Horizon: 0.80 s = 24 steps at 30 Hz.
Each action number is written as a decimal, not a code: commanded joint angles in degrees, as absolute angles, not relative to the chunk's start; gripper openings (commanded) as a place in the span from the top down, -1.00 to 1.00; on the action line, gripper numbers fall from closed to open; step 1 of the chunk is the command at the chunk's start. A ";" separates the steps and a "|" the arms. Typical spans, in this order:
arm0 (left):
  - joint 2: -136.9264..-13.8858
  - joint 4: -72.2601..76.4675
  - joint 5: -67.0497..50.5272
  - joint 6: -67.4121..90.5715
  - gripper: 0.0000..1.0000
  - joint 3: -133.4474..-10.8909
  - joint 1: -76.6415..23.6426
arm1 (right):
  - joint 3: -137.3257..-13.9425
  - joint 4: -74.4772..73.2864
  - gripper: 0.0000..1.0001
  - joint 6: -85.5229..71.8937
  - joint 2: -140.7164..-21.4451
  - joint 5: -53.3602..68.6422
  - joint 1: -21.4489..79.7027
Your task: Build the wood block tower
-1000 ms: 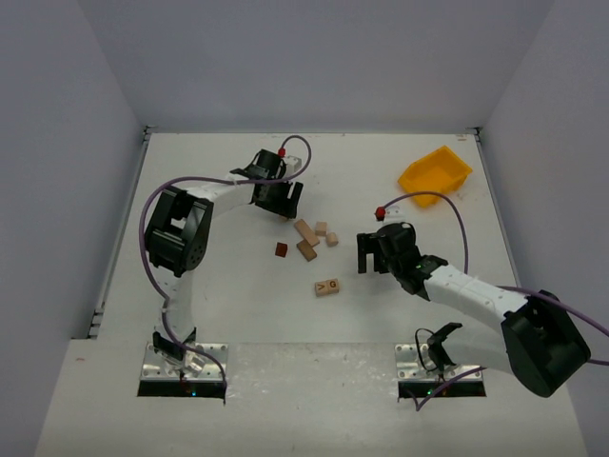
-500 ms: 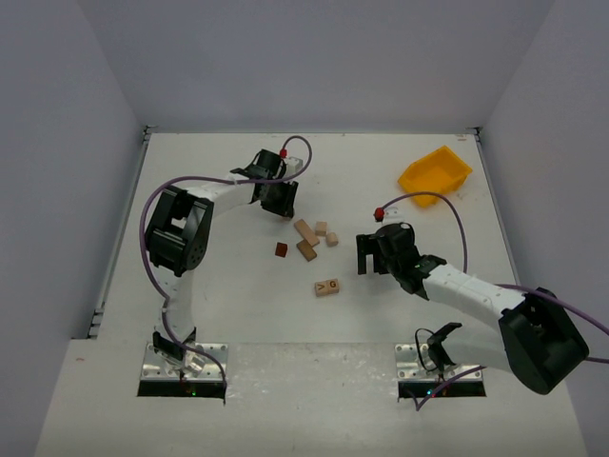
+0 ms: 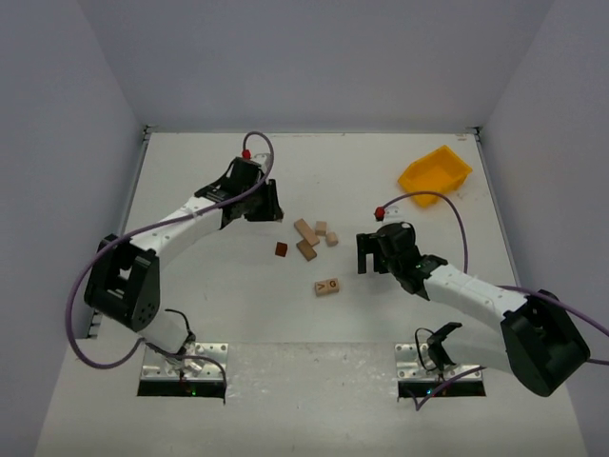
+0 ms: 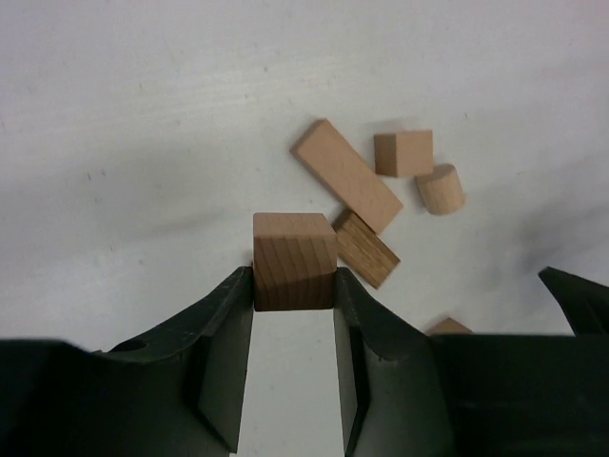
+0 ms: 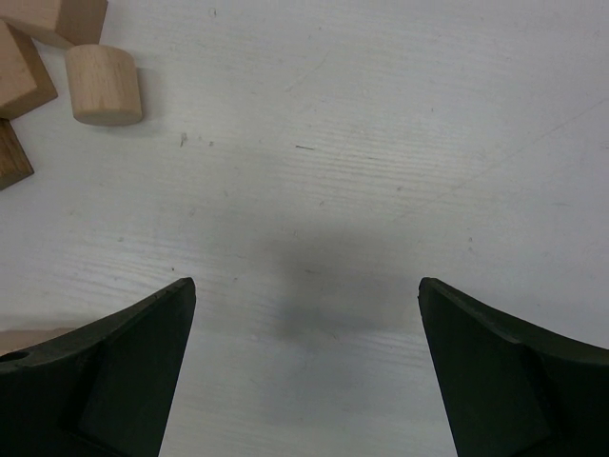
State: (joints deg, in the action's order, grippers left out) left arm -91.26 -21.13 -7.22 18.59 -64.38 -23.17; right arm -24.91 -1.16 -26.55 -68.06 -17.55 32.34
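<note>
Pinching a wooden cube are the left jaws; the right jaws gape wide.

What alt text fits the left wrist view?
The left claw grips a tan wooden cube between its fingers. Beyond it on the white table lie a long flat block, a darker grained block, a small cube and a short cylinder.

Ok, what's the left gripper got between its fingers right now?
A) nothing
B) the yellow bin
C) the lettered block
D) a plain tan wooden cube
D: the left wrist view shows the left gripper shut on a plain tan cube, while the lettered block lies apart from it, ungripped.
</note>
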 commanded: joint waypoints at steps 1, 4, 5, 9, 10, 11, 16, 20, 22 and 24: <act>-80.28 -21.94 2.11 32.24 1.00 -56.23 -32.04 | -26.22 0.18 -0.97 -26.52 -66.06 -18.18 31.96; -72.10 -18.00 -2.95 35.59 1.00 -48.71 -36.46 | -25.87 0.18 -0.97 -26.78 -65.39 -17.46 31.96; -68.74 -15.34 -5.26 37.14 1.00 -45.42 -36.87 | -25.67 0.18 -0.97 -26.92 -65.09 -17.43 31.90; -60.63 -4.93 -8.59 43.29 1.00 -32.54 -37.09 | -25.31 0.18 -0.97 -27.28 -64.13 -17.20 31.90; -59.70 -4.31 -8.87 44.13 1.00 -31.32 -37.07 | -25.34 0.18 -0.97 -27.33 -64.10 -16.89 31.93; -58.75 -3.50 -9.44 44.68 1.00 -29.87 -37.01 | -25.41 0.18 -0.97 -27.33 -64.16 -16.69 31.99; -57.15 9.76 -15.73 49.69 1.00 -21.95 -37.09 | -25.49 0.18 -0.97 -27.51 -64.65 -16.67 31.93; -62.03 18.28 -18.84 52.41 1.00 -18.03 -37.09 | -25.95 -0.97 -0.97 -27.51 -65.53 -16.61 31.99; -64.32 18.53 -19.20 52.56 1.00 -18.16 -37.16 | -26.19 -1.41 -0.97 -27.42 -65.84 -16.70 31.99; -65.76 20.63 -19.55 52.92 1.00 -17.28 -37.10 | -26.29 -1.41 -0.97 -27.33 -66.04 -16.71 31.99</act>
